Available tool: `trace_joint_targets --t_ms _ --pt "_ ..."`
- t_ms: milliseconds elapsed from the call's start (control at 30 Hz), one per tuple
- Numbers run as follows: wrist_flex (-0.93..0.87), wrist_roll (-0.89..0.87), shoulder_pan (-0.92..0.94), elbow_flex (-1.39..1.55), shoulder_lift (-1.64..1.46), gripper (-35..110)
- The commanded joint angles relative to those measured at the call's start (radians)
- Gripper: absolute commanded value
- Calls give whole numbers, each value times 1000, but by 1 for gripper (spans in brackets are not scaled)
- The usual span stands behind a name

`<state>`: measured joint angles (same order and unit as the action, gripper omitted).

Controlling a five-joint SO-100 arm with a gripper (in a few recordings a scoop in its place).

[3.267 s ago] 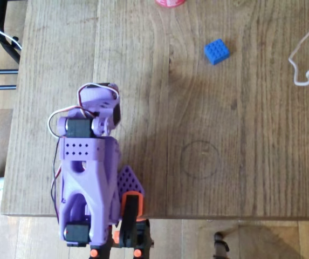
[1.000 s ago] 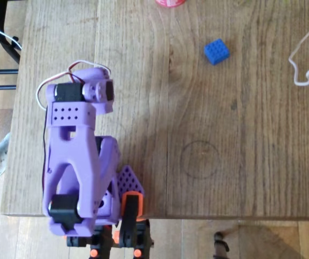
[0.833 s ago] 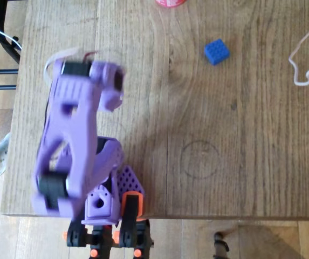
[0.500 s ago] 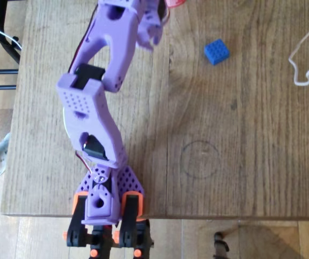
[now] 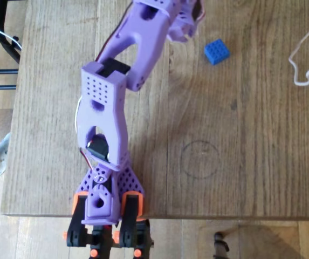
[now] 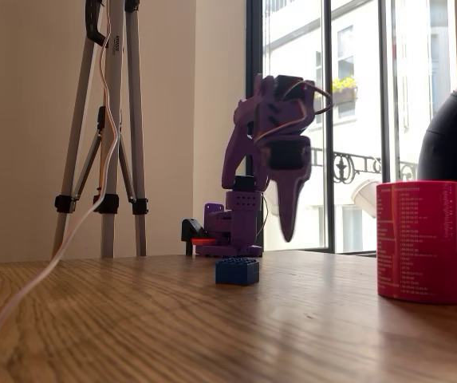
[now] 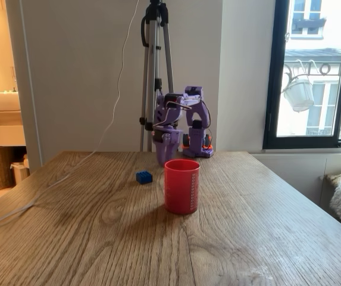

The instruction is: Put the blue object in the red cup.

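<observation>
The purple arm (image 5: 108, 102) is stretched out across the wooden counter (image 5: 235, 156), and its hand (image 6: 288, 227) hangs above the surface with the fingers pointing down and empty. In a fixed view they taper together to a narrow tip, so the hand looks nearly closed, though I cannot tell for certain from this angle.

The blue object (image 5: 217, 51) rests flat on the counter, studs up, untouched. In the overhead view it lies just to the right of the hand (image 5: 184, 24) and slightly lower in the picture, close but clearly apart. It is square, so no long axis dictates the grip; its sides sit slightly turned against the picture's edges.

The red cup (image 7: 181, 186) stands upright near the brick; in a fixed view the hand (image 7: 164, 154) sits behind the gap between the blue object (image 7: 144, 177) and the cup.

The coming move likely needs a short sideways shift over the brick, a widening of the fingers, then a descent.
</observation>
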<state>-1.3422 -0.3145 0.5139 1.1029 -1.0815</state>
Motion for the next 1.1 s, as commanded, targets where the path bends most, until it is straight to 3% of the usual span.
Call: trace_joint_targets --t_ms 0,400,467,500,533,1067 --pt "37 48 51 -48 -41 0" --pt "121 190 31 49 -64 1" --pt "127 202 34 66 -64 19" --pt "123 178 40 72 -67 44" --pt "120 146 48 78 -72 52" --pt "40 38 84 80 -37 51"
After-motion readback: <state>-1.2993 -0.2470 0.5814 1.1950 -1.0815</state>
